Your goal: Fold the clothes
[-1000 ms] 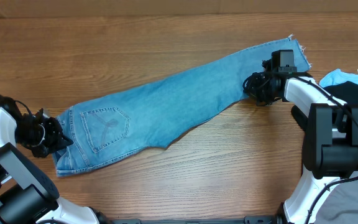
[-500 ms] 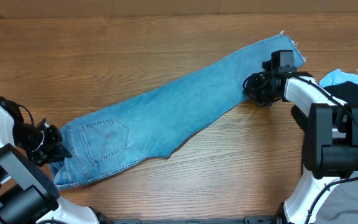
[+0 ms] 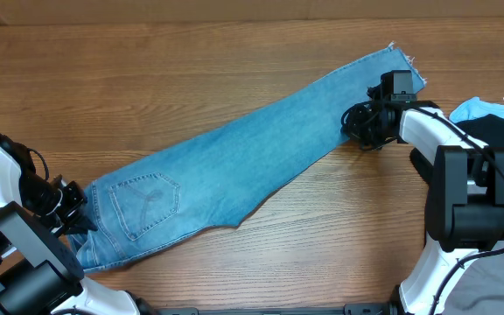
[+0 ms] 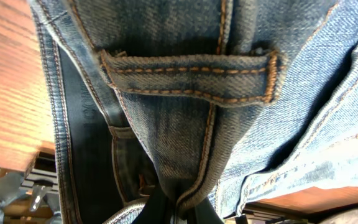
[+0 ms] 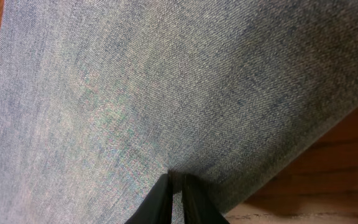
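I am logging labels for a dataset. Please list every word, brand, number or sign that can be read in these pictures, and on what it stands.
None can be read clearly. The jeans show only stitching on the back pocket and the belt loop, with faint lettering on the dark band inside the waist. The visible bit of the pale-blue top is plain.
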